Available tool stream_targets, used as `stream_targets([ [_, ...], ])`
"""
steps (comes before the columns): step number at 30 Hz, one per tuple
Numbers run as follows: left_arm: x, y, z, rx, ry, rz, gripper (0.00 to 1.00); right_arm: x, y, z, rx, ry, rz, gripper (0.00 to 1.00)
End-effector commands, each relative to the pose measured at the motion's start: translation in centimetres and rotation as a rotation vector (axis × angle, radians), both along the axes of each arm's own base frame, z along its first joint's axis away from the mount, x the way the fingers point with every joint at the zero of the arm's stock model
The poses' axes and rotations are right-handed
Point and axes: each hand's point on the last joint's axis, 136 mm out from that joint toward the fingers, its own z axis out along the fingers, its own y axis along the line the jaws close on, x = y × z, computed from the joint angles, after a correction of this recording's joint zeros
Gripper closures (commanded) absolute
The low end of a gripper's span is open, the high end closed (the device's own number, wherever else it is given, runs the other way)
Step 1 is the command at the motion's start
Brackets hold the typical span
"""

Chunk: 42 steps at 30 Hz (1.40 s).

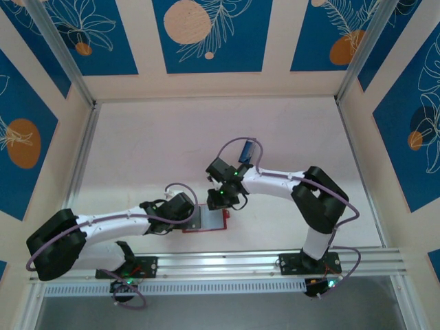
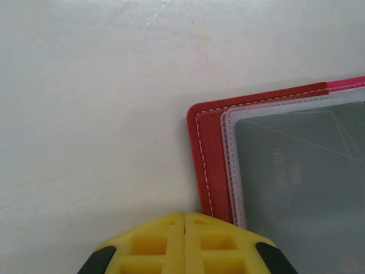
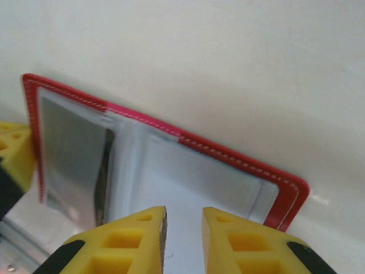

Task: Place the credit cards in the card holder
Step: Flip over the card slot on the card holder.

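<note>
The card holder [image 1: 208, 221] lies open flat on the white table, red rim around pale grey clear pockets [image 2: 296, 171]. Through its left pocket shows a grey card face with faint lettering, and the right pocket [image 3: 199, 177] looks pale bluish; I cannot tell for sure that these are the credit cards. My left gripper [image 2: 184, 220] is shut, its tips resting at the holder's left red edge [image 2: 208, 148] with nothing between them. Over the right pocket my right gripper [image 3: 183, 216] stands slightly open and empty. The left gripper's yellow finger [image 3: 12, 157] shows beside the holder's left end [image 3: 31, 114].
An aluminium rail [image 1: 240, 262] carrying both arm bases runs along the near edge. Metal frame posts [image 1: 82, 148] and blue patterned panels [image 1: 206, 34] wall in the table on the left, back and right. White tabletop [image 1: 206, 137] stretches behind the holder.
</note>
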Motion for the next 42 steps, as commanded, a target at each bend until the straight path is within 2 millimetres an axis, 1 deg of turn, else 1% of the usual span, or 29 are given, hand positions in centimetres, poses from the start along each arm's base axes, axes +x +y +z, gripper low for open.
stream_targets([
  [1,-0.1,-1.6,-2.2,-0.073,0.027,0.0,1.0,0.7,-0.7,-0.5,-0.07,-0.034,0.018,0.74],
  [3,-0.1,-1.5,-2.3,-0.07,0.029,0.0,1.0,0.9,-0.9,-0.9,-0.096,-0.039,0.013,0.73],
  [8,-0.1,-1.6,-2.3,-0.069,0.029,-0.003,1.0,0.6,-1.4,-2.2,-0.14,-0.029,0.013,0.72],
  [12,0.0,-1.8,-2.3,-0.069,0.031,-0.009,1.0,-0.4,-0.2,-2.7,-0.093,0.022,0.032,0.72],
  [16,0.1,-2.1,-2.3,-0.071,0.034,-0.018,1.0,-1.5,1.6,-2.7,-0.001,0.104,0.041,0.72],
  [19,0.1,-2.4,-2.3,-0.072,0.036,-0.024,1.0,-1.9,2.7,-2.4,0.077,0.158,0.031,0.72],
  [21,0.1,-2.5,-2.4,-0.073,0.037,-0.023,1.0,-1.9,3.2,-2.0,0.12,0.183,0.02,0.72],
  [26,0.1,-2.6,-2.4,-0.077,0.037,-0.023,1.0,-2.0,4.4,-0.5,0.251,0.246,0.0,0.71],
  [29,0.1,-2.7,-2.4,-0.079,0.037,-0.025,1.0,-2.3,5.4,-0.1,0.302,0.283,-0.001,0.71],
  [36,0.2,-3.1,-2.4,-0.091,0.034,-0.028,1.0,-2.1,6.6,-0.3,0.352,0.332,-0.03,0.71],
  [42,0.4,-2.7,-1.5,-0.101,0.003,-0.025,1.0,-1.9,6.4,-1.9,0.307,0.35,-0.055,0.71],
])
